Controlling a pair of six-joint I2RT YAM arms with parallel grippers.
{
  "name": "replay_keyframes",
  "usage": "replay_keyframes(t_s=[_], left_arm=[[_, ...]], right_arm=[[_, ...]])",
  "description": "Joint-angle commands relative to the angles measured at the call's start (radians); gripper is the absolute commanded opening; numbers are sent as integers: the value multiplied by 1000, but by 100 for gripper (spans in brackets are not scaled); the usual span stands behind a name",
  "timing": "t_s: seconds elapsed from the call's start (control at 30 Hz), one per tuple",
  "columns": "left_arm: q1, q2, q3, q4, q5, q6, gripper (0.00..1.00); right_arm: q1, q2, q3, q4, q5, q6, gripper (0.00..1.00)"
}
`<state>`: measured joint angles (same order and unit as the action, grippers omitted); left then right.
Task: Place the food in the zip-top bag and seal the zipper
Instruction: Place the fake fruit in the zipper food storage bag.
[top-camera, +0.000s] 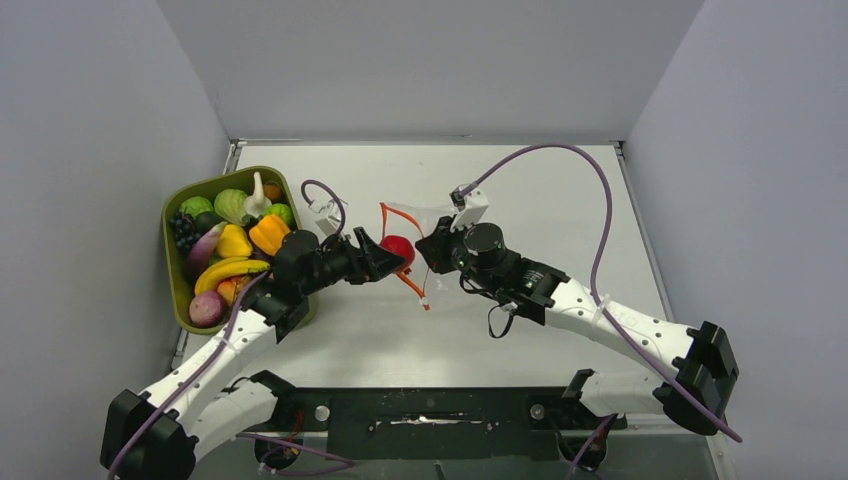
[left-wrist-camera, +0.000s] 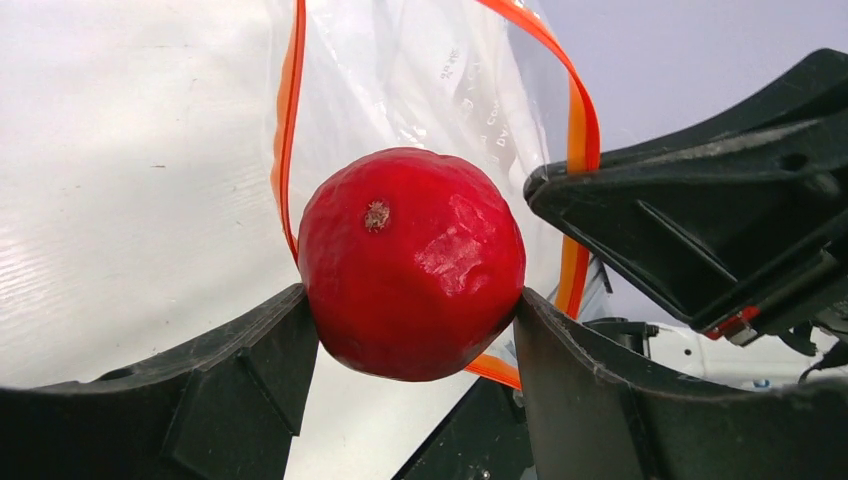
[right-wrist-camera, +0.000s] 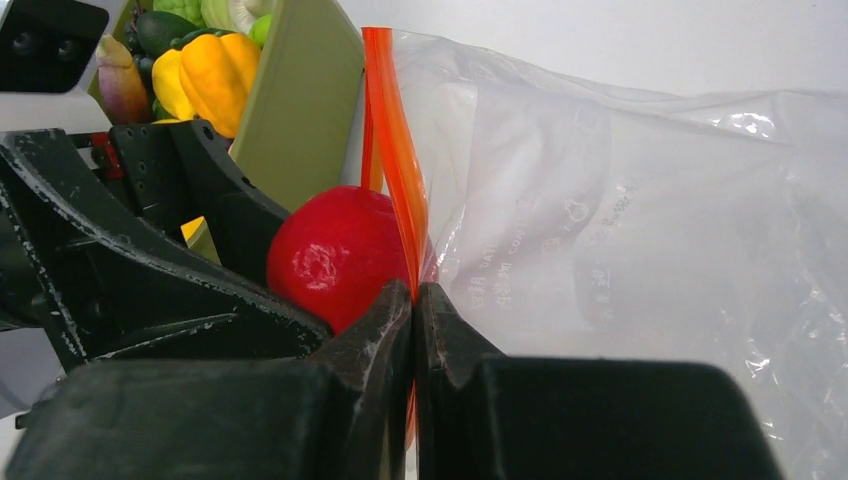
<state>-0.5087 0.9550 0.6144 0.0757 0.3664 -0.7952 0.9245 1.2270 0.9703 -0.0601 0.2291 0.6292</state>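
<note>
I see the left gripper (left-wrist-camera: 410, 305) clamping a glossy round red toy fruit (left-wrist-camera: 410, 250) at the mouth of the clear soft plastic zip-top bag (right-wrist-camera: 620, 230); the right gripper (right-wrist-camera: 413, 300) pinches its orange-red zipper strip (right-wrist-camera: 392, 140).

In the left wrist view the left gripper (left-wrist-camera: 412, 320) ran off the bottom edge and the right gripper (left-wrist-camera: 580, 200) off the right edge. The zip-top bag (left-wrist-camera: 420, 80) was cut by the top edge, its print too blurred to read. In the right wrist view the red fruit (right-wrist-camera: 335, 255) was half hidden, lower left behind a black finger, right side behind the zipper (right-wrist-camera: 395, 150). The olive-green tray (right-wrist-camera: 300, 100) left that frame at the top. From above, the left arm (top-camera: 215, 352) covered the tray's lower right corner.
</note>
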Motion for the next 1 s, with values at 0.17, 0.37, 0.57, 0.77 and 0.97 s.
replay_keyframes(t_s=[0.17, 0.37, 0.57, 0.77, 0.97], left_arm=[[-4, 23, 83, -53, -59, 17, 55], [-5, 44, 99, -77, -45, 41, 70], [-4, 37, 108, -89, -33, 67, 73], [-4, 36, 117, -121, -47, 57, 76], [-4, 16, 108, -112, -59, 71, 77]], right_arm=[[12, -3, -29, 119, -36, -19, 0], [10, 6, -31, 115, -17, -11, 0], [9, 18, -25, 111, -7, -12, 0], [5, 29, -28, 95, 12, 2, 0], [0, 25, -33, 90, 17, 12, 0]])
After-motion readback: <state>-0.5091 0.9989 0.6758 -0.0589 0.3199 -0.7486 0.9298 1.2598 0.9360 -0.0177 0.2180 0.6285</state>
